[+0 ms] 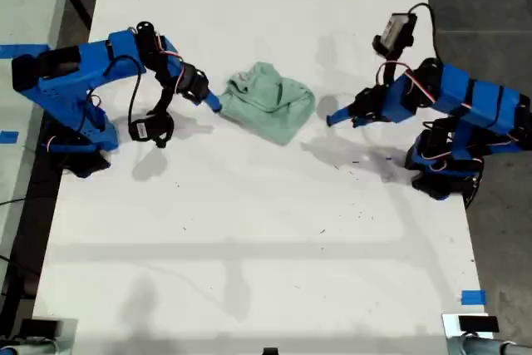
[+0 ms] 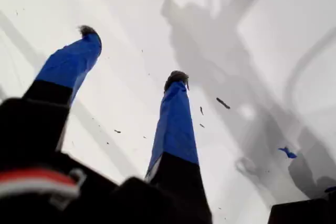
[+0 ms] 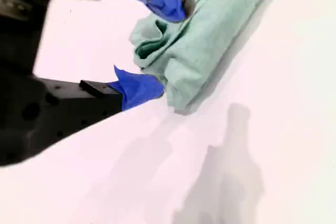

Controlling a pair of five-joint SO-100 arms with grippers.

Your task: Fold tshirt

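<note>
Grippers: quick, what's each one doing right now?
My first gripper: open, holding nothing, apart from the tshirt.
My second gripper: open, jaws around the tshirt's edge, not closed on it.

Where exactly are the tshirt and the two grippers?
tshirt (image 1: pixel 270 103): exterior view, middle of the bunched cloth.
my first gripper (image 2: pixel 134 56): first wrist view, between open fingers.
my second gripper (image 3: pixel 170 48): second wrist view, between fingers at the cloth's edge.

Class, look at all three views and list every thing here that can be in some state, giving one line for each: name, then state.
tshirt: bunched in a loose heap on the table, not folded flat.
my first gripper: open, nothing between its jaws, clear of the cloth.
my second gripper: open, jaws either side of the tshirt's edge, not closed on it.
table: white, bare beyond the cloth and arms.
</note>
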